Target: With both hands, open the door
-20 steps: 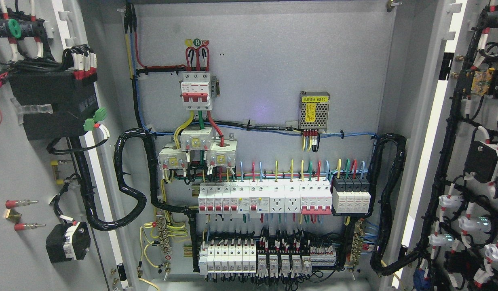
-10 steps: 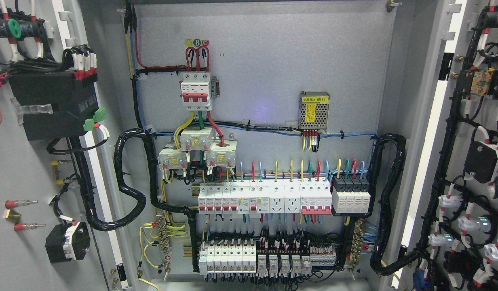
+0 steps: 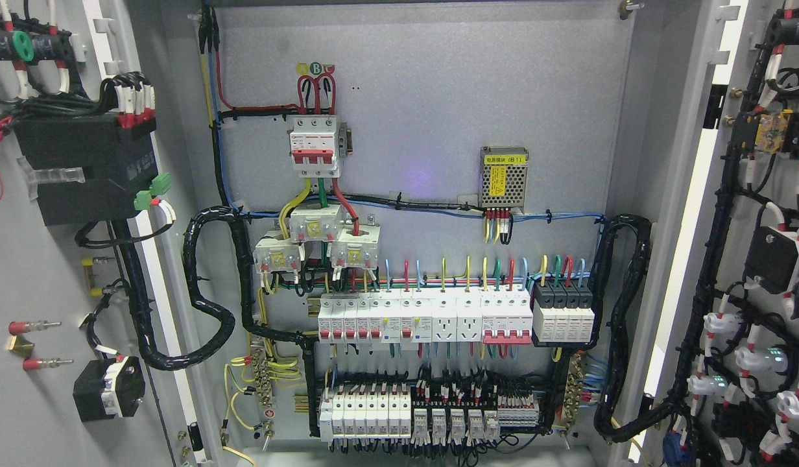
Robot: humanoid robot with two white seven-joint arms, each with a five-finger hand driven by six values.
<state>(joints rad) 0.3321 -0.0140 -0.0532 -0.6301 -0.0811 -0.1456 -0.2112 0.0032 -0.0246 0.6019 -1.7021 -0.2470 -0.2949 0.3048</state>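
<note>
With both doors swung wide, the left door (image 3: pixel 43 279) and right door (image 3: pixel 763 259) flank the exposed breaker panel (image 3: pixel 425 194), so opening looks done. Neither hand of mine shows from the head, so their state I cannot tell.

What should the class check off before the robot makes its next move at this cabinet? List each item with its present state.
1. Left door swung open: ok.
2. Right door swung open: ok.
3. Back panel fully exposed: ok.
4. Either hand in view: not ok, neither shows.
5. Cable loom at the left hinge hanging free of the doorway: not ok, it loops across the left edge.
6. Doors open to their limit: cannot tell.
</note>
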